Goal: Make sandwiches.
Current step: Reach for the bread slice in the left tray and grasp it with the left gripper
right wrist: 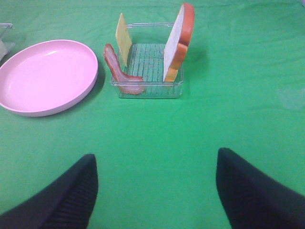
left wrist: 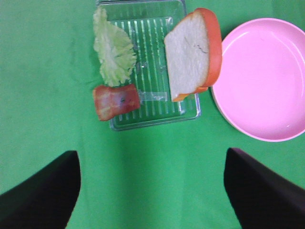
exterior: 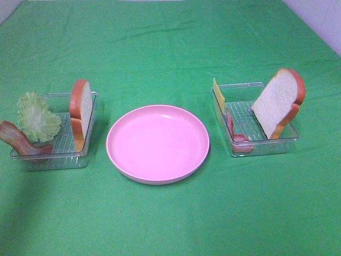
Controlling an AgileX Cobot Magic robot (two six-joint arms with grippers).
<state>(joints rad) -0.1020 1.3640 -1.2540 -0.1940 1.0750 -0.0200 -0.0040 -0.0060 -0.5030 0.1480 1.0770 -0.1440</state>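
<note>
We see our left claw (left wrist: pixel 152 157) and right claw (right wrist: pixel 156 155) open and empty, left bread (exterior: pixel 82 106) and lettuce (exterior: pixel 37 118) in the left tray (exterior: pixel 53 160), right bread (exterior: pixel 277 101) and cheese (exterior: pixel 218 95) in the right tray (exterior: pixel 264 147), the plate (exterior: pixel 160 141) between them, centred on the worktop (exterior: pixel 170 48).

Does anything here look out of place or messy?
Slightly. The bacon strip in the left tray pokes out over its rim, and the second bacon strip in the right tray droops over its edge. Nothing looks spilled or broken.
</note>
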